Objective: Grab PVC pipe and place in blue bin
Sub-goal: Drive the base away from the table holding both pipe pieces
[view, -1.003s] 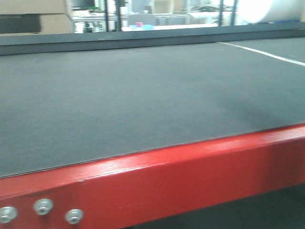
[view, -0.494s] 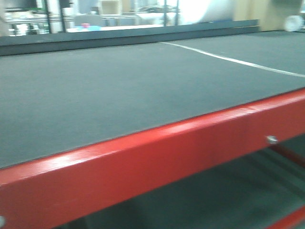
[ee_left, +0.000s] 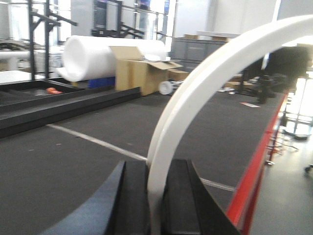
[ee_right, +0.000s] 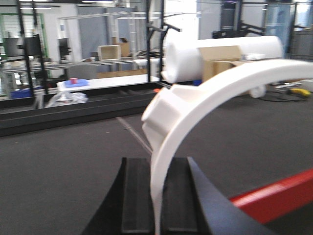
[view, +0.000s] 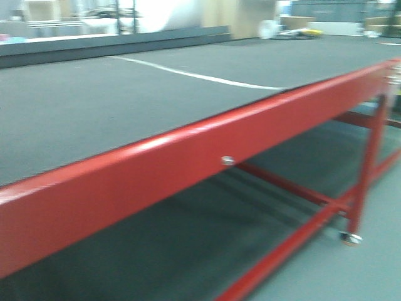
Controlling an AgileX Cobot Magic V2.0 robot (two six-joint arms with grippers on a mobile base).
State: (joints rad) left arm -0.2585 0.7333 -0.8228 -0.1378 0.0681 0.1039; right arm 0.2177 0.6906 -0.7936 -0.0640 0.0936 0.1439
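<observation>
A curved white PVC pipe [ee_left: 195, 76] is clamped by the left gripper [ee_left: 155, 171] and the right gripper [ee_right: 157, 171] above the tabletop [view: 125, 106], near its red edge [view: 188, 157]. No blue bin is seen; firm, level carrying is advised.

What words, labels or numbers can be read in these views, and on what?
None can be read in any view.
cardboard box: no print legible, blurred.
white pipe: no marking visible in either wrist view.
red table frame: no label or sign.
</observation>
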